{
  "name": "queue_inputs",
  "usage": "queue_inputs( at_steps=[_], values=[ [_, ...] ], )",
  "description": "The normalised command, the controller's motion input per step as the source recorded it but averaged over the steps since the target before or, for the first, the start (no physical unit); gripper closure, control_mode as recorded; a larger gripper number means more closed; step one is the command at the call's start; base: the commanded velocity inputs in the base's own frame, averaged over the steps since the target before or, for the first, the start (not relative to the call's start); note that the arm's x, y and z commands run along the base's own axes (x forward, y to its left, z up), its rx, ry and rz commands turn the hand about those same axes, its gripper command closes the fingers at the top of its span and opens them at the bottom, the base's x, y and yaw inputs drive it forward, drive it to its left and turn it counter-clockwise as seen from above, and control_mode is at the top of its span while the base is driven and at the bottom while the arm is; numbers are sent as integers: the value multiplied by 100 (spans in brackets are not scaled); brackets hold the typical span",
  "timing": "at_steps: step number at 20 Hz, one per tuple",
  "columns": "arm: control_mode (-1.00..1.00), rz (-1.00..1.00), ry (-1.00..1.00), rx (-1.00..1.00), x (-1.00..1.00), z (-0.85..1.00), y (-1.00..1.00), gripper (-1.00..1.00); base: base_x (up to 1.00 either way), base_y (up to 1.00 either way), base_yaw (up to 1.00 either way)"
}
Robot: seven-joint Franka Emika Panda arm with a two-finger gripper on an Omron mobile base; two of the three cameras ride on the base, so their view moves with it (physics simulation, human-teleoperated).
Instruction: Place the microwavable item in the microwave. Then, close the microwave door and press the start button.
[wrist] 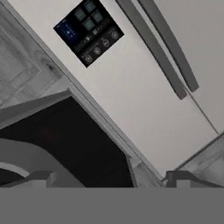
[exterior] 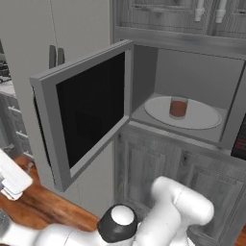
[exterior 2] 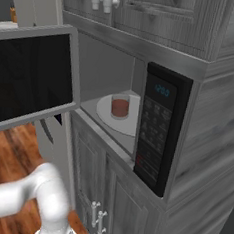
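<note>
Inside microwave, cup on turntable, door open

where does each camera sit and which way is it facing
Left base view: behind the arm on its left, looking forward and down at the open microwave, with the cup on its plate; white arm at the bottom.
Right base view: behind on the right, facing the same microwave, control strip nearest; arm lower left.
Hand view: on the hand, rolled, looking past the open pincer at the door and fridge.
Both base views share cup, plate and door.
</note>
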Motion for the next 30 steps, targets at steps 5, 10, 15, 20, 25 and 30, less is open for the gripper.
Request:
queue_inputs(
  at_steps=[5,10,15,20,25,30],
  values=[
    [-100,-15,6,5,65,-5,-28,-100,0,0,0],
    [-100,-7,0,14,3,0,-95,-100,0,0,0],
    [-100,-10,-1,21,-50,0,-100,-100,0,0,0],
    [-100,-10,-5,27,-73,11,-100,-100,0,0,0],
    [-100,-11,-16,27,-89,13,-100,-100,0,0,0],
    [-100,-12,-20,28,-83,0,-100,-100,0,0,0]
  ],
)
